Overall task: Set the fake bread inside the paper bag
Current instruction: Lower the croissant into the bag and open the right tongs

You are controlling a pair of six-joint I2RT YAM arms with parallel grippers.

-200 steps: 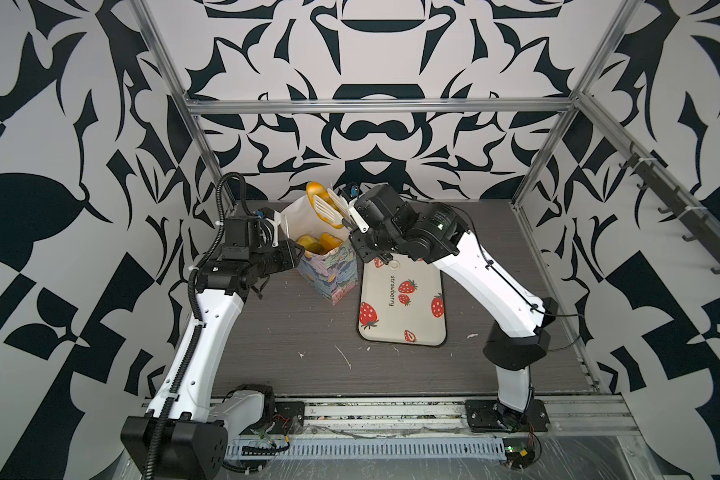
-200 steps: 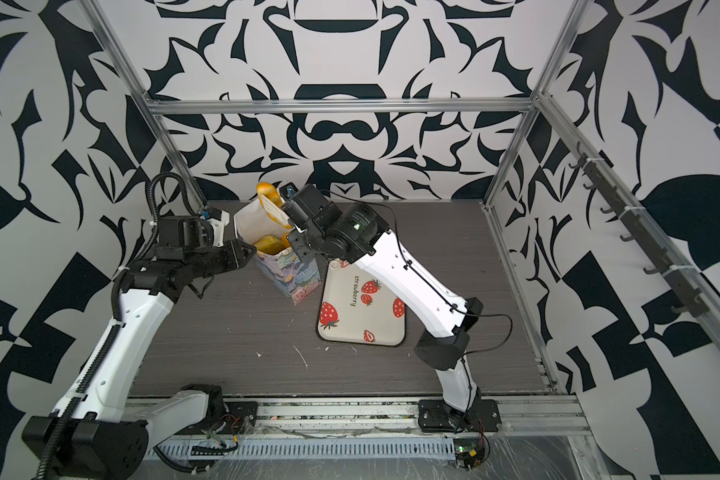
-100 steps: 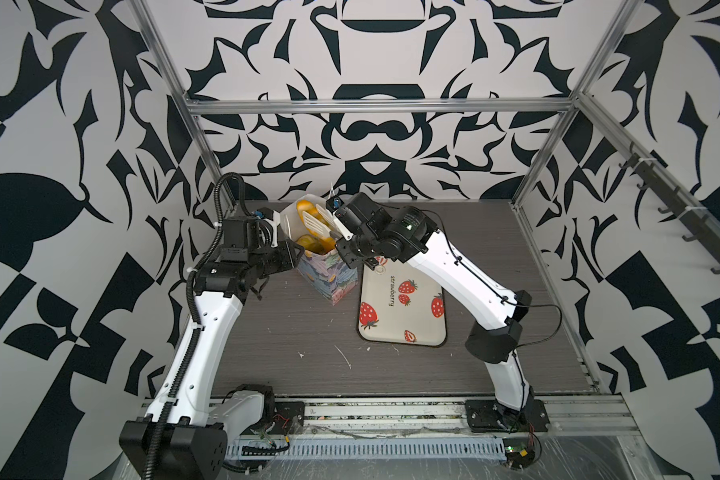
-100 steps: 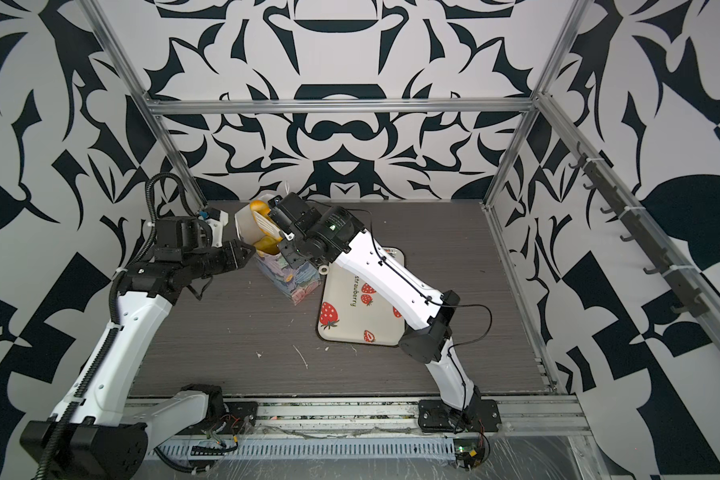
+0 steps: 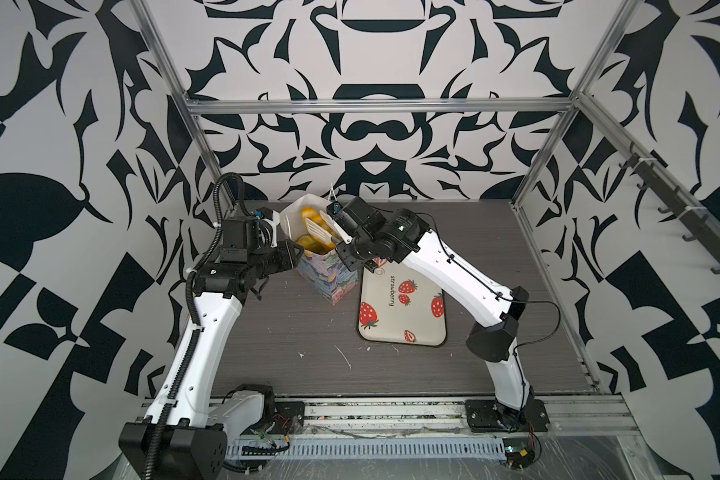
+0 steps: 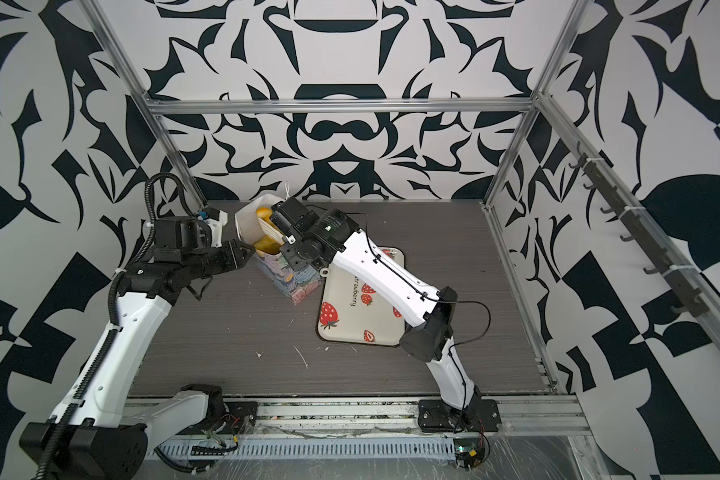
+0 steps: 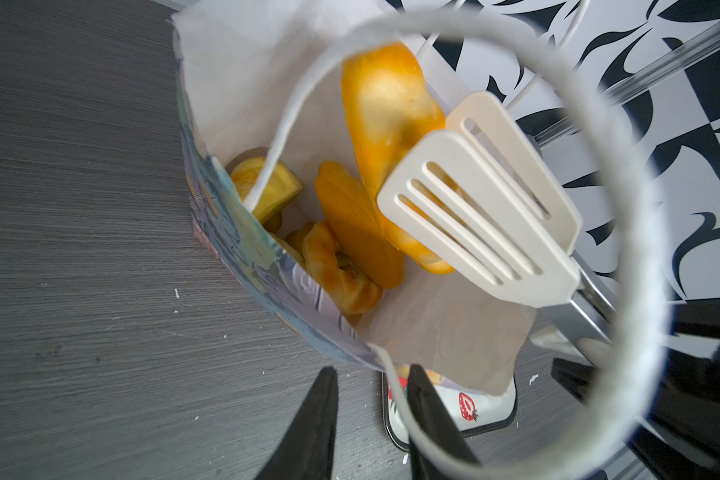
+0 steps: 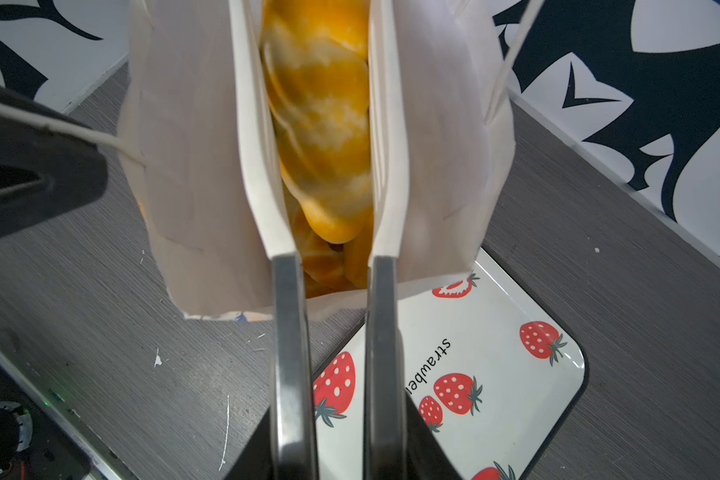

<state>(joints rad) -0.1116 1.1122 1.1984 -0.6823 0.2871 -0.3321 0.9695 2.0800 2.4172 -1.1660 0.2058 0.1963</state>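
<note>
Where the long glossy golden-yellow toy pastry (image 7: 387,104) hangs in the mouth of the upright pastel-printed paper bag (image 5: 329,279), it sits between the two cream slotted blades of the steel-armed tongs (image 7: 474,220). In the right wrist view both blades lie against its sides. Straight behind it, the right claw (image 8: 339,451) has its fingers clamped on the outside of the tongs' arms. Past the blades, deeper in the bag, there is more fake bread: a twisted ring (image 7: 333,266), a flat oval piece (image 7: 354,224) and a wedge-shaped roll (image 7: 267,187). At the near rim, the left claw (image 7: 373,374) has its black fingers a little apart, tips either side of the rim's corner. Cannot tell whether they pinch the paper. A thin white cord handle (image 7: 276,141) loops from that rim back around the left claw and runs along one finger. In both top views the bag stands between the two claws. Under the right claw, just beside the bag's base, lies a cream rectangular tray (image 8: 516,299) printed with red strawberries. A grey wood-grain tabletop (image 7: 80,208) carries everything.
</note>
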